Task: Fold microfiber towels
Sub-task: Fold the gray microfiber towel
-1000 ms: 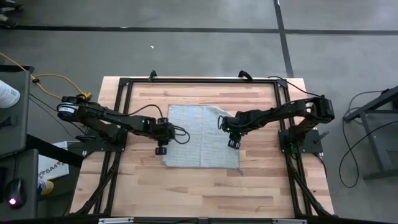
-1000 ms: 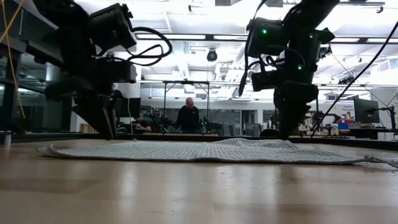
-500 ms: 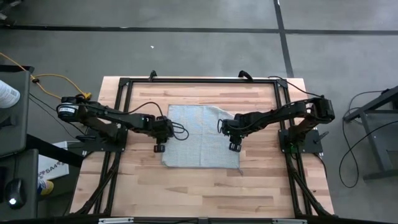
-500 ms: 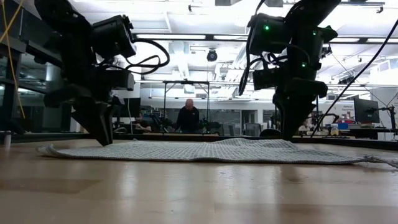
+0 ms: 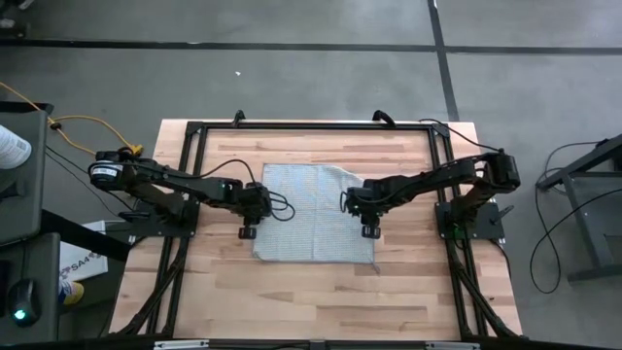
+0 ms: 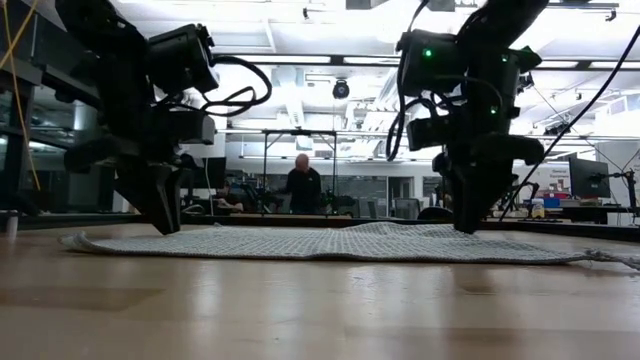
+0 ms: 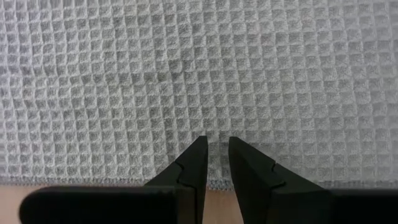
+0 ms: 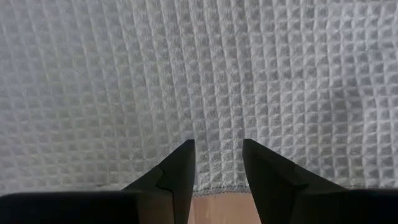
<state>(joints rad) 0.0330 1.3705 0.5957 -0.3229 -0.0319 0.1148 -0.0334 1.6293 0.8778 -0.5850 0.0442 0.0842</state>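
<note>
The light grey-blue microfiber towel (image 5: 313,214) lies spread flat on the wooden table (image 5: 311,292), with a low ripple near its far right corner (image 5: 345,173). My left gripper (image 5: 248,231) points down over the towel's left edge (image 7: 124,182), its fingers a narrow gap apart (image 7: 217,146). My right gripper (image 5: 369,231) points down over the towel's right edge (image 8: 217,186), open wider (image 8: 219,149). In the low view both sets of fingertips, left (image 6: 165,228) and right (image 6: 467,228), stand at the level of the cloth (image 6: 330,242). My left gripper's fingertips (image 7: 198,149) stand from above just inside the towel's left edge, with flat cloth showing in the gap; whether they touch it I cannot tell. My right gripper's fingertips (image 8: 186,152) stand the same way just inside the right edge; whether they touch it I cannot tell.
A black frame (image 5: 311,124) runs round the tabletop, and the arm bases stand at its left (image 5: 146,209) and right (image 5: 471,209). Bare wood lies between the towel and the near edge. A person (image 6: 303,188) is far back in the room.
My right gripper has rolled about its own pointing line while staying over the towel's right edge. The towel has kept its place.
</note>
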